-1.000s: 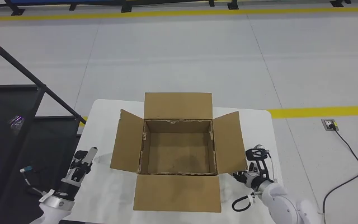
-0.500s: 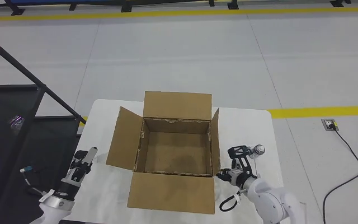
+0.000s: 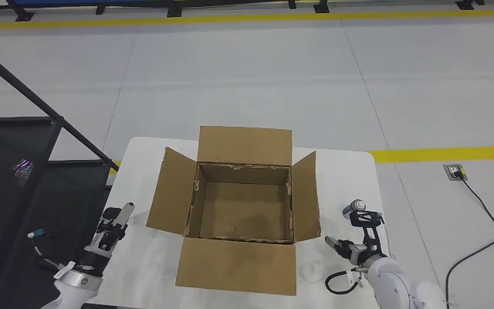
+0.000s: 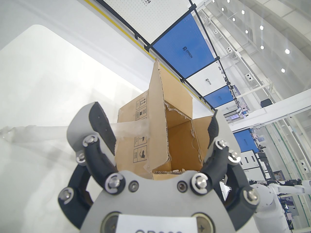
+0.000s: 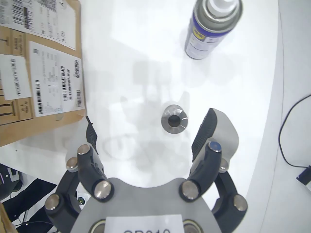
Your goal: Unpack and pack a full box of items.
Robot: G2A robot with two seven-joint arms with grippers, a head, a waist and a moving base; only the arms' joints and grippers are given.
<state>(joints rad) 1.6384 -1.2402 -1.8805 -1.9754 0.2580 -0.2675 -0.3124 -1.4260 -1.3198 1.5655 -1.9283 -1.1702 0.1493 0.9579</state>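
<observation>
Only the right side has changed: the left gripper (image 4: 155,116) stays spread at the worktop's (image 3: 347,170) left edge. The box (image 3: 239,266) sits mid-worktop, its right flap (image 3: 306,197) now leaning outward. The right gripper (image 5: 149,118), spread, has withdrawn rightward near the upright spray can (image 5: 213,22).

Industrial hall — yellow floor lines (image 3: 432,154)
</observation>
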